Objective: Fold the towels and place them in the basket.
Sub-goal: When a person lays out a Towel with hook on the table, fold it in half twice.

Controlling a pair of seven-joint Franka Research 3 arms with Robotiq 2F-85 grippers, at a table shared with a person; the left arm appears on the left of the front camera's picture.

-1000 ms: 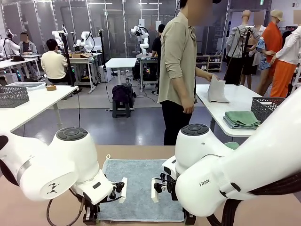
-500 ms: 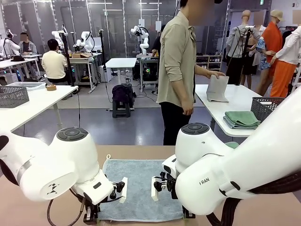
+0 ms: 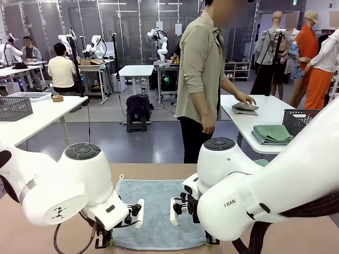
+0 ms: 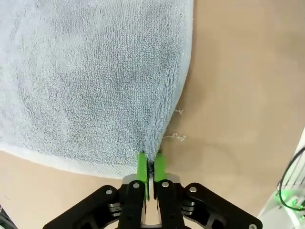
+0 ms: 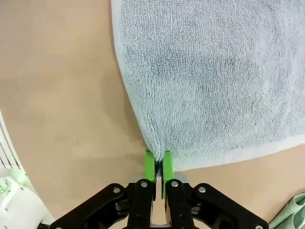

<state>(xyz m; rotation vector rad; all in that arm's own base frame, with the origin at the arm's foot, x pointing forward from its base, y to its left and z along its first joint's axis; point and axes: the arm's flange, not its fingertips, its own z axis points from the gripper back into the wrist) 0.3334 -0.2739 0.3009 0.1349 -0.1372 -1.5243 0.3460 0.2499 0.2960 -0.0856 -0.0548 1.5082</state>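
A pale blue towel (image 3: 159, 206) lies flat on the brown table (image 3: 153, 170) between my two arms. In the left wrist view my left gripper (image 4: 150, 164) is shut on a pinched-up edge at one near corner of the towel (image 4: 95, 86). My right gripper (image 5: 158, 164) is shut the same way on the other near corner of the towel (image 5: 214, 71). A dark grey mesh basket (image 3: 300, 120) stands on the white table at the right, beside folded mint green towels (image 3: 273, 133). The person presses a hand (image 3: 244, 99) on a folded grey towel (image 3: 244, 108) there.
A bit of mint green cloth (image 3: 262, 163) lies at the brown table's right side, also seen as a green corner (image 5: 298, 210). Another grey basket (image 3: 14, 107) sits on a white table at the far left. The person stands just beyond the brown table's far edge.
Both grippers have closed onto the towel's near corners, bunching the cloth slightly. The person has lowered the grey towel from upright and laid it flat on the white table.
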